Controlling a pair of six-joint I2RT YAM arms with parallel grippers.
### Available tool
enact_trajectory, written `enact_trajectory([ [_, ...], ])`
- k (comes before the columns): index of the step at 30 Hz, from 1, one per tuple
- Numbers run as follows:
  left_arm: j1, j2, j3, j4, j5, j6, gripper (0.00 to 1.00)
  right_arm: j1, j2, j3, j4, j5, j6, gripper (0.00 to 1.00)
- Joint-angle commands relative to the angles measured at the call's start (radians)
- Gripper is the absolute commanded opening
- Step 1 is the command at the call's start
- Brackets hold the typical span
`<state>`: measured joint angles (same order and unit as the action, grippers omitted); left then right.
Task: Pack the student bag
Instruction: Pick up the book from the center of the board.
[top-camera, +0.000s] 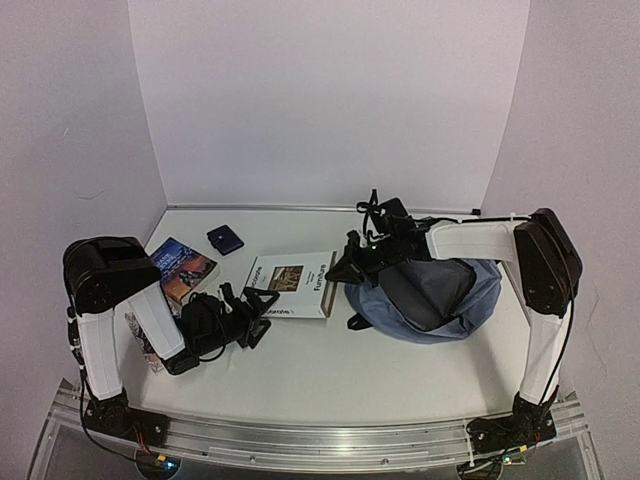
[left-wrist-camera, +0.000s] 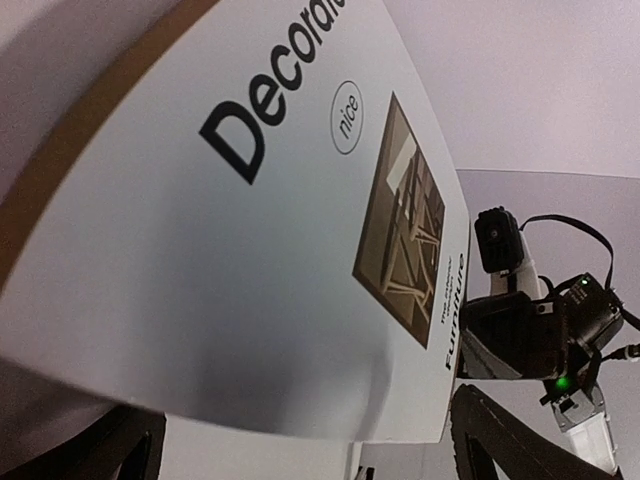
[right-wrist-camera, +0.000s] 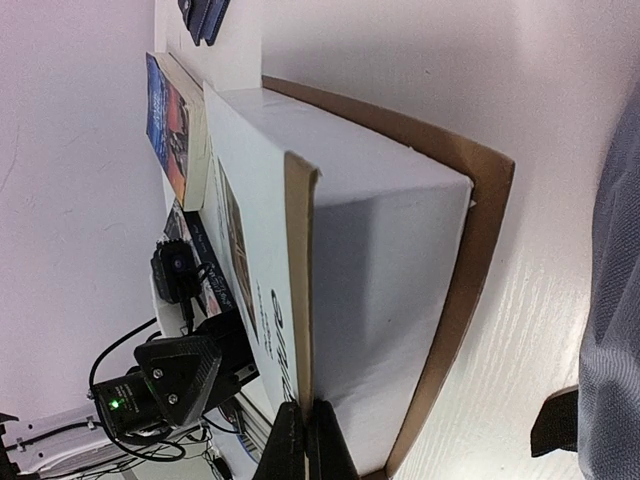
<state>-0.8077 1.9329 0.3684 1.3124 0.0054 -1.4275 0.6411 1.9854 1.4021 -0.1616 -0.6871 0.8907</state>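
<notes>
From above, the bag (top-camera: 440, 300) lies on the right of the desk (top-camera: 330, 370), its mouth gaping. The right arm reaches across it, so the right claw (top-camera: 345, 268) sits just past its left edge, against the right end of the white book (top-camera: 290, 280). The left claw (top-camera: 255, 315) is released, its fingers spread at that book's near-left corner, well apart from the bag. The white book lies between it and the bag. A blue book (top-camera: 185, 268) and a small dark case (top-camera: 225, 240) lie farther left.

The left wrist view is filled by the white book (left-wrist-camera: 250, 250). The left claw (left-wrist-camera: 305, 430) has its fingers wide apart at the bottom corners, with the right wrist beyond the book.

In the right wrist view, the right claw (right-wrist-camera: 305, 440) is clenched, tips at the edge of the white book (right-wrist-camera: 370, 250). I cannot tell whether it pinches the cover. The bag (right-wrist-camera: 610, 300) shows along the right edge, just beside the claw. The blue book (right-wrist-camera: 170, 120) and the case (right-wrist-camera: 200, 15) lie beyond.
</notes>
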Motion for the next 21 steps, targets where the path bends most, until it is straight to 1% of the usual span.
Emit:
enact_trajectory([
  [1,-0.012,0.057,0.033,0.188,-0.037,-0.061,1.0,0.007,-0.061,-0.023,0.063,-0.006,0.013,0.0],
  [8,-0.011,0.084,0.041,0.191,-0.106,-0.096,0.99,0.017,-0.067,-0.048,0.092,-0.02,0.038,0.0],
  [10,-0.011,0.081,0.029,0.191,-0.143,-0.107,0.97,0.017,-0.071,-0.059,0.096,-0.021,0.044,0.0],
  [13,-0.011,0.053,0.023,0.191,-0.166,-0.065,0.9,0.017,-0.073,-0.077,0.105,-0.028,0.056,0.0],
  [15,-0.011,0.028,0.028,0.191,-0.164,-0.03,0.83,0.017,-0.074,-0.097,0.13,-0.039,0.075,0.0],
  [17,-0.011,0.002,0.032,0.19,-0.159,0.001,0.76,0.017,-0.075,-0.128,0.188,-0.051,0.103,0.0],
  [21,-0.011,-0.052,0.033,0.191,-0.154,0.055,0.64,0.019,-0.08,-0.175,0.261,-0.071,0.127,0.0],
])
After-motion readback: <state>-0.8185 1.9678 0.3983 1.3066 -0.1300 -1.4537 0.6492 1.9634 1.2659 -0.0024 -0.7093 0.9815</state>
